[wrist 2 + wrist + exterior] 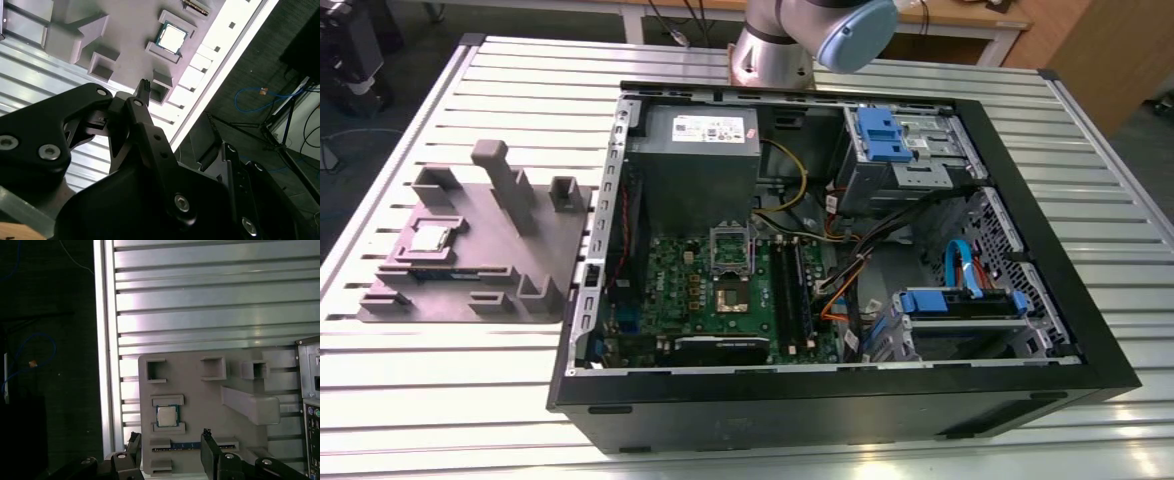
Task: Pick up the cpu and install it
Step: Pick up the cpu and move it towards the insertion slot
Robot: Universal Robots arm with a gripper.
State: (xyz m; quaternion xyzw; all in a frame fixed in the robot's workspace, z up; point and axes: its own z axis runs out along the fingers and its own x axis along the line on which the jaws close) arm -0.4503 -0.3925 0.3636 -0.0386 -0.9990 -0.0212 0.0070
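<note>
We see the cpu (430, 237) at the left of the exterior view: a small, flat square chip with a shiny silver-grey top. It lies level and face up, seated in a shallow recess of the grey holder (500, 252), with nothing touching it.

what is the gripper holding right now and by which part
Nothing. In the first wrist view the gripper has its jaws apart with nothing between them. The cpu lies in its recess on the grey holder, untouched.
</note>
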